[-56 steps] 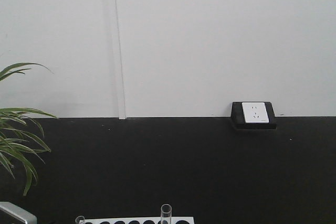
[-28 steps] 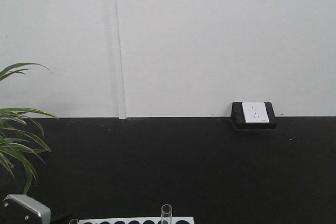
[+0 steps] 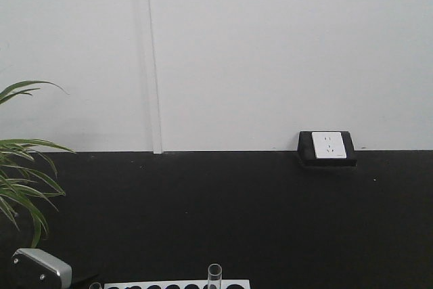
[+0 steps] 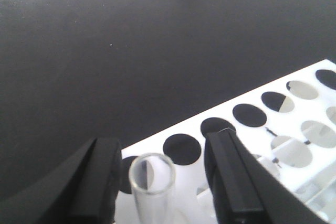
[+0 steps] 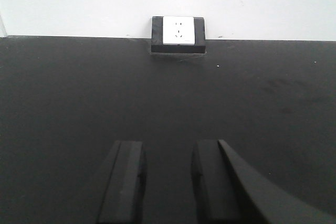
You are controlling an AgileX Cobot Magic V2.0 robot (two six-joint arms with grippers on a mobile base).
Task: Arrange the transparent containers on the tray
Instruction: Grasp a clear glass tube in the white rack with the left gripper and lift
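A clear glass test tube (image 4: 151,176) stands upright in a hole of the white rack (image 4: 294,129). My left gripper (image 4: 160,153) is open around the tube's rim, one finger on each side. The tube sits nearer the left finger, with a clear gap on the right. In the front view another test tube (image 3: 214,277) pokes up from the rack (image 3: 177,284) at the bottom edge. My right gripper (image 5: 168,149) hangs open over bare black tabletop with nothing between its fingers. The yellow tray is out of view.
A black box with a white wall socket (image 3: 327,147) sits at the table's back edge against the white wall. Green plant leaves (image 3: 20,181) hang at the left. Part of the silver left arm (image 3: 42,268) shows at the lower left.
The silver part of the left arm has come further into the front view, shifting right and a little up. The test tube in the rack has stayed put.
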